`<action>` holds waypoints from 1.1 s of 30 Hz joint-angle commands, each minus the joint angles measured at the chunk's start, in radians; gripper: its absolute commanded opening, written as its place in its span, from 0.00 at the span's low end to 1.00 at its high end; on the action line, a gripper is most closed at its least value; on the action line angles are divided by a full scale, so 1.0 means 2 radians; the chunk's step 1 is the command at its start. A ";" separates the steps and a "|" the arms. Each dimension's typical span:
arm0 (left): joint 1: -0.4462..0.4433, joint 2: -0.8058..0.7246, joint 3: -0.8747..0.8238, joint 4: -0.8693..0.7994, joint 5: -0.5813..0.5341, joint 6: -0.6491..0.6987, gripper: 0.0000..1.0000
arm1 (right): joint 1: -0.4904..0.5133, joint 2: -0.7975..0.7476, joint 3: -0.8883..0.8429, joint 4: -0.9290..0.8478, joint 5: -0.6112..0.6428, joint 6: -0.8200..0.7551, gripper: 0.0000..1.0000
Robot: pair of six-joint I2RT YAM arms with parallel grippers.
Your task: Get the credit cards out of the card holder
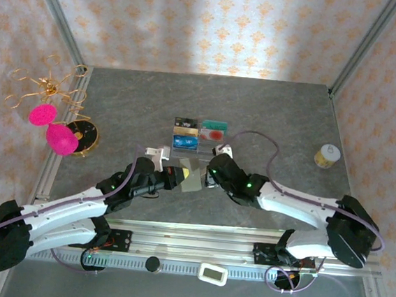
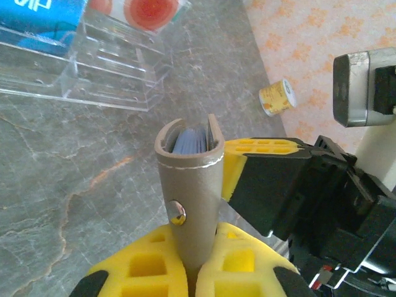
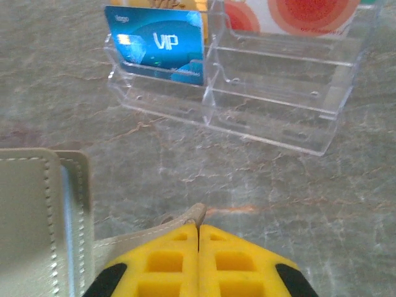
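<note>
So the card holder (image 2: 189,185) is held near the middle of the table (image 1: 292,115), just before the acrylic tray (image 2: 93,68). The left gripper (image 2: 195,250) clamps its fold and the right gripper (image 3: 198,238) pinches a floppy flap. The cards (image 2: 189,139) look thin, stiff and slick, so I'd grab the exposed edges.

Clear acrylic compartment tray (image 1: 210,143) blocks the centre; bare grey marbled tabletop (image 1: 285,115) lies open either side, up to a small yellow jar (image 1: 327,156) at right and pink-puffed gold wire ornament (image 1: 44,114) at left.
</note>
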 commanded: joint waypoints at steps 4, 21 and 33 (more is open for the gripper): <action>0.000 0.014 -0.053 0.091 0.051 -0.004 0.00 | -0.008 -0.045 -0.072 0.076 -0.111 0.031 0.01; -0.001 -0.031 -0.060 0.116 0.042 0.005 0.00 | -0.009 -0.105 -0.107 0.163 -0.094 0.089 0.59; -0.001 -0.034 -0.070 0.128 0.042 -0.003 0.00 | -0.009 -0.058 -0.100 0.168 -0.109 0.109 0.04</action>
